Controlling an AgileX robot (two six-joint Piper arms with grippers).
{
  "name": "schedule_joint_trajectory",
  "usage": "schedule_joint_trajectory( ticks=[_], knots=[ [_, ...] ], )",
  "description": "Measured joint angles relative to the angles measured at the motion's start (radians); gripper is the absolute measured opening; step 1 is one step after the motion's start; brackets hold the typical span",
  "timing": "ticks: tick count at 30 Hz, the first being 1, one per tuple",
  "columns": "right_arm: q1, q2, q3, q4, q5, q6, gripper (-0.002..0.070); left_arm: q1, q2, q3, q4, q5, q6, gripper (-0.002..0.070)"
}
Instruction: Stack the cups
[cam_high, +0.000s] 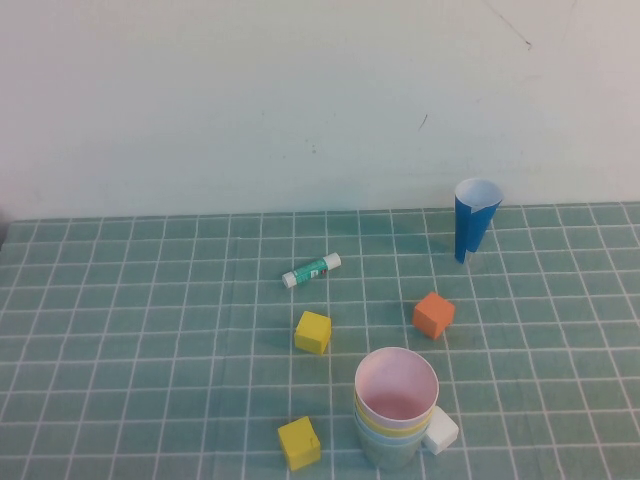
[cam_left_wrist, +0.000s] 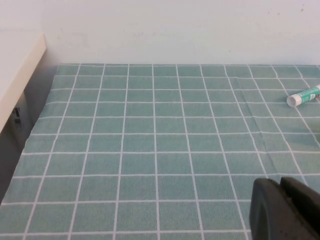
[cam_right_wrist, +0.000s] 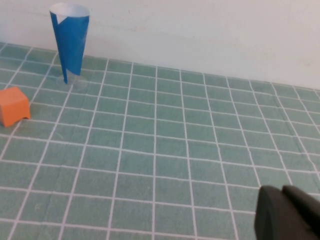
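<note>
Inspecting, you found both left gripper (cam_left_wrist: 281, 210) and right gripper (cam_right_wrist: 284, 215) clenched empty, well apart from the nested cups (cam_high: 396, 408).

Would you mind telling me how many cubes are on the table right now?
4: a yellow cube mid-table, another yellow cube near the front edge, an orange cube to the right, and a white cube touching the cup stack.
</note>
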Motion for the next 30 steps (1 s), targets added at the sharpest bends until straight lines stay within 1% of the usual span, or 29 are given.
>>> schedule_joint_trajectory(
  ticks=[30],
  knots=[
    [0.000, 0.000, 0.000, 0.000, 0.000, -0.007, -0.0002, 0.000, 0.000, 0.000, 0.000, 0.000, 0.018, -0.0002]
  ],
)
